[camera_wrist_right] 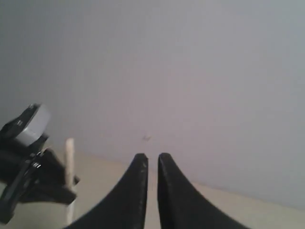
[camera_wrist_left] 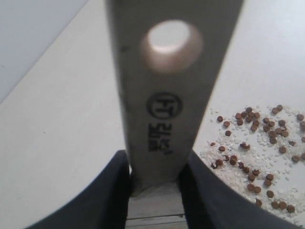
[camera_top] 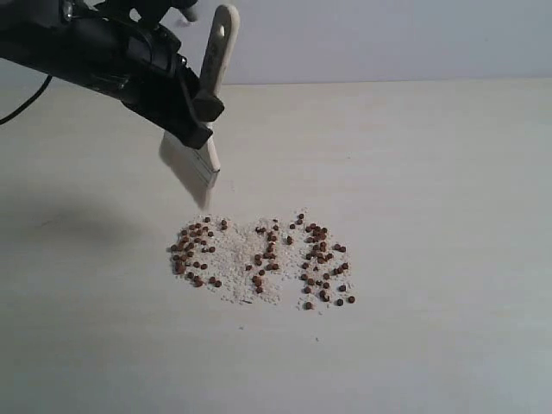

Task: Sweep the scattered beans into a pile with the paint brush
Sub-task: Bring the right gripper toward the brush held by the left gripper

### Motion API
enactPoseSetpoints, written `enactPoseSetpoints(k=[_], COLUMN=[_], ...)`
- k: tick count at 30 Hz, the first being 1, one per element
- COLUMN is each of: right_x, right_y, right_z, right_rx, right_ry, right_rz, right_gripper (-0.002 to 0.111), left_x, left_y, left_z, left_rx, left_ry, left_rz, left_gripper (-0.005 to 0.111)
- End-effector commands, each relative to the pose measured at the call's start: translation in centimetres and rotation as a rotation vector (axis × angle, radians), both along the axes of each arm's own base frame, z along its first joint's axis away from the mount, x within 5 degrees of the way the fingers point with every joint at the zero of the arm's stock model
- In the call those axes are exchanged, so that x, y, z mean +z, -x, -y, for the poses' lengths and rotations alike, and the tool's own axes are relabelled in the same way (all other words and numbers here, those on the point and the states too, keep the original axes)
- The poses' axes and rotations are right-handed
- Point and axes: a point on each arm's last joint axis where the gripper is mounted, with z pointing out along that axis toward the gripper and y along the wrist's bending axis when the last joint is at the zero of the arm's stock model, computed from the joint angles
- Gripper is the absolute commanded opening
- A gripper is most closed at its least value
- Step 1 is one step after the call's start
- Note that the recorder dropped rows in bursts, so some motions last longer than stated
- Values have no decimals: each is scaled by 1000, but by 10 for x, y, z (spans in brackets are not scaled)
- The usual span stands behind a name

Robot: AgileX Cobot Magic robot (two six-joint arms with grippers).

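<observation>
Your left fingers (camera_wrist_left: 102, 200) are clamped on the paint brush (camera_top: 197, 164) where handle meets metal band, bristles pointing down at a tilt, just beside the beans (camera_top: 259, 259) scattered among white crumbs (camera_top: 237, 280) in the middle of the desk (camera_top: 448, 190). Your right fingers (camera_wrist_right: 178, 200) stand barely parted, holding nothing.

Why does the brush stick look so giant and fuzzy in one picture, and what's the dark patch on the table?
Left wrist view: the pale cream wooden paint brush sits right by the camera, so its handle looks huge and a bit soft; the tiny reddish-brown beans look small. Exterior view: that dark patch on the off-white table is a soft shadow.
</observation>
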Motion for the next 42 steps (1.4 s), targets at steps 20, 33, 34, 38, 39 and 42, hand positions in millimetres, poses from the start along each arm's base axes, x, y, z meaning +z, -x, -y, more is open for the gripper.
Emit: enactPoseSetpoints(k=[20, 33, 34, 38, 39, 42], right_x=[-65, -84, -85, -89, -89, -88], right_y=[-85, -111, -112, -116, -116, -116], right_z=[-87, -117, -118, -120, -120, -121], right_rx=[262, 332, 336, 338, 339, 356], right_ry=[-46, -96, -97, -98, -100, -125], right_rz=[24, -36, -37, -44, -43, -20], right_gripper=[65, 65, 65, 65, 65, 65], left_x=[8, 11, 11, 11, 11, 12], left_y=[-1, 11, 11, 11, 11, 11], left_z=[14, 30, 30, 30, 30, 30], left_rx=[64, 27, 28, 31, 31, 34], left_ry=[134, 156, 156, 159, 159, 164], left_rz=[29, 61, 62, 64, 64, 60], left_gripper=[0, 0, 0, 0, 0, 0])
